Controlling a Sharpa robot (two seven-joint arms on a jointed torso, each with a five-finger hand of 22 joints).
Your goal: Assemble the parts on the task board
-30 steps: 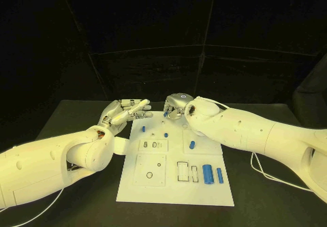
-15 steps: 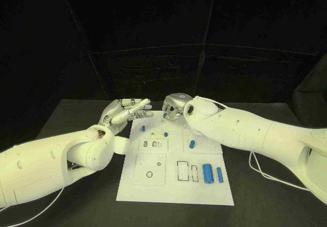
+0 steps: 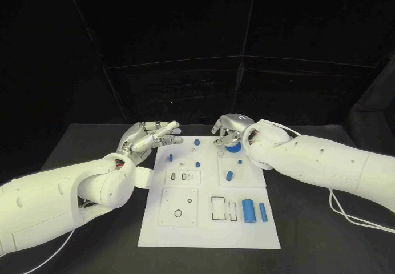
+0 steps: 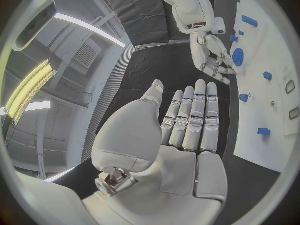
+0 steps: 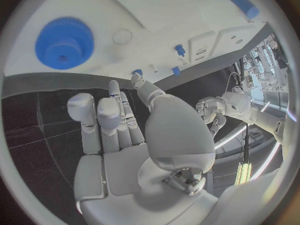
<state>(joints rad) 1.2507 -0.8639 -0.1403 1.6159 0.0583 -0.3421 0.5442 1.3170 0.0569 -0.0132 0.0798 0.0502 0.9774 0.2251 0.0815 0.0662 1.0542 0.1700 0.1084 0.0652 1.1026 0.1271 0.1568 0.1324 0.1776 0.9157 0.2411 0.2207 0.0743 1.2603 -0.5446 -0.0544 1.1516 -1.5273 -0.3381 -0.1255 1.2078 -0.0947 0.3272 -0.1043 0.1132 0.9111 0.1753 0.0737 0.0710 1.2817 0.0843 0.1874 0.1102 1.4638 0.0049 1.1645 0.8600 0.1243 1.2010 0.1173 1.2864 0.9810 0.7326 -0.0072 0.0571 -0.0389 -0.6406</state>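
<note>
Head view: right robot hand, empty, fingers apart, has pulled right, uncovering a blue gear.

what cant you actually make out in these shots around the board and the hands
- Blue gear: in the head view the right hand covers part of it, so contact is unclear.
- Small recesses on the task board: too small in the head view to tell whether they are filled.
- Task board in the left wrist view: cut off by the circle's rim.
- Left hand: its fingers hide the table beyond them.
</note>
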